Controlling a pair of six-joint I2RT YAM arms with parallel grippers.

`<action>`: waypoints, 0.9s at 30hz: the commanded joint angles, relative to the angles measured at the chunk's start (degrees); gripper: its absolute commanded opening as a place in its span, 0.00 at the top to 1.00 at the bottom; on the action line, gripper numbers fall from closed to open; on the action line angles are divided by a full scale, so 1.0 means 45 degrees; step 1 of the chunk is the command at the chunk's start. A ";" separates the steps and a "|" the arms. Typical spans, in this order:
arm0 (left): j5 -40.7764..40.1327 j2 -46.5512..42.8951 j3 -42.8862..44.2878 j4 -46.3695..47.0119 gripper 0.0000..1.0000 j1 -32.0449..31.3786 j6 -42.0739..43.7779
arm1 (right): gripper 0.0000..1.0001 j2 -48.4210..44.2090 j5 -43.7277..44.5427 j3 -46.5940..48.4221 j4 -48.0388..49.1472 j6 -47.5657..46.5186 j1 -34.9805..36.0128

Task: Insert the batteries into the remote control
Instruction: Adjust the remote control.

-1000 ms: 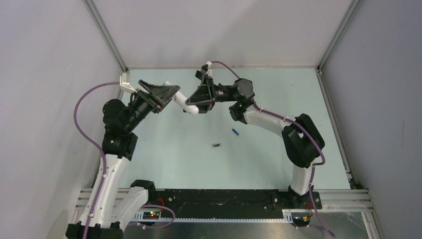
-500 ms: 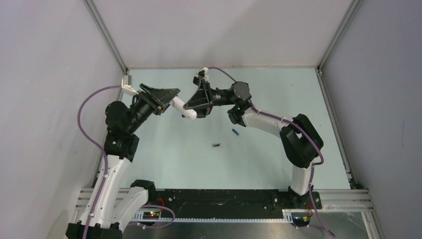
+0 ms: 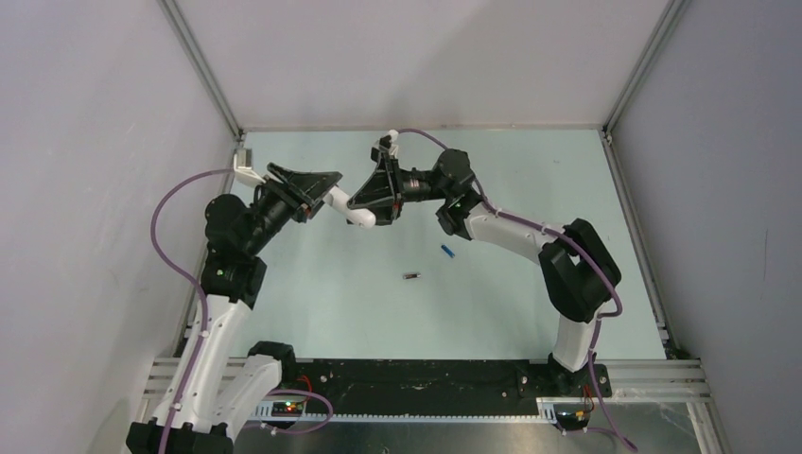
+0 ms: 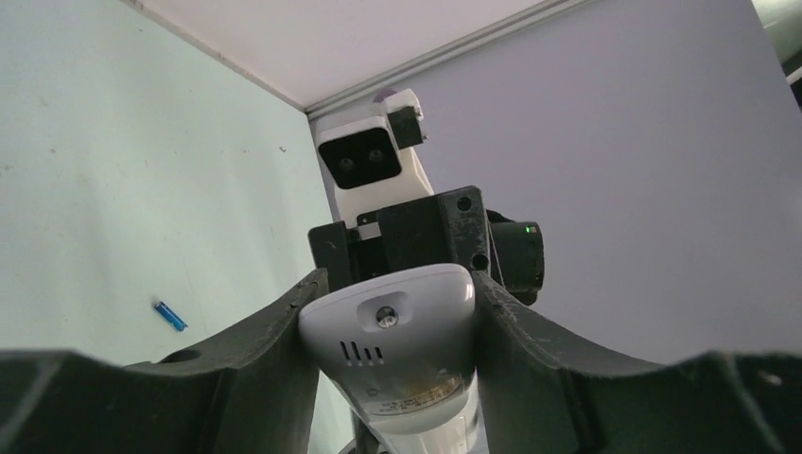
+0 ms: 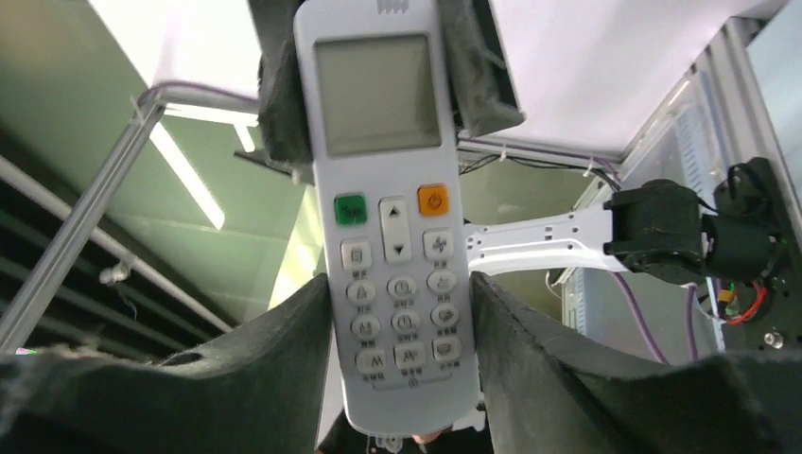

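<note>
The white remote control hangs in the air over the back of the table, held between both arms. My left gripper is shut on its display end; in the left wrist view the remote control's rounded tip sits pinched between the dark fingers. My right gripper is shut on the button end, where the remote control shows its buttons and window to the right wrist camera. The batteries lie loose on the table: a blue battery and a dark battery.
The pale green table is walled by grey panels and metal corner posts. The right arm's elbow hangs over the table's right side. A black rail carries both arm bases at the near edge.
My left gripper closed from wide open onto the remote's end. Both grippers and the remote sank slightly. The batteries did not move.
</note>
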 commanded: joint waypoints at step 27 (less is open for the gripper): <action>0.0098 -0.0224 -0.0083 -0.2983 1.00 -0.0190 -0.0234 | 0.21 -0.3505 0.7674 0.2192 -1.5799 -1.7036 0.2078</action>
